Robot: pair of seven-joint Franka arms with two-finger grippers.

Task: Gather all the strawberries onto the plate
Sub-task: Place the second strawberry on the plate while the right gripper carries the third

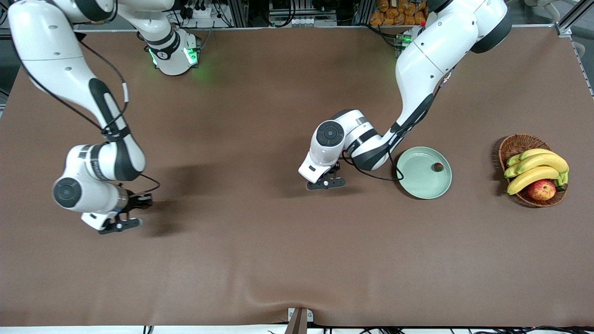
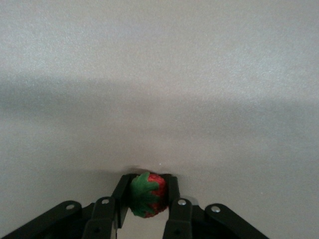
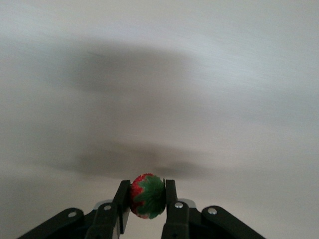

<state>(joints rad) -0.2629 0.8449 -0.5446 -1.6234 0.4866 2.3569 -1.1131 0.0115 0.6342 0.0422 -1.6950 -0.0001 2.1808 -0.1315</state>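
Observation:
One strawberry [image 1: 438, 167] lies in the pale green plate [image 1: 416, 180], near the rim on the basket's side. My left gripper [image 1: 326, 183] is low over the brown table, beside the plate toward the right arm's end. It is shut on a second strawberry [image 2: 148, 194], red with a green cap, held between the fingers of the left gripper [image 2: 148, 192]. My right gripper [image 1: 121, 225] is near the right arm's end of the table, shut on a third strawberry [image 3: 148, 196] between the fingers of the right gripper [image 3: 148, 194]. Both held berries are hidden in the front view.
A brown wicker basket [image 1: 519, 140] with bananas [image 1: 538, 168] and a red-yellow apple [image 1: 541, 189] stands at the left arm's end of the table, beside the plate. Brown cloth covers the whole table.

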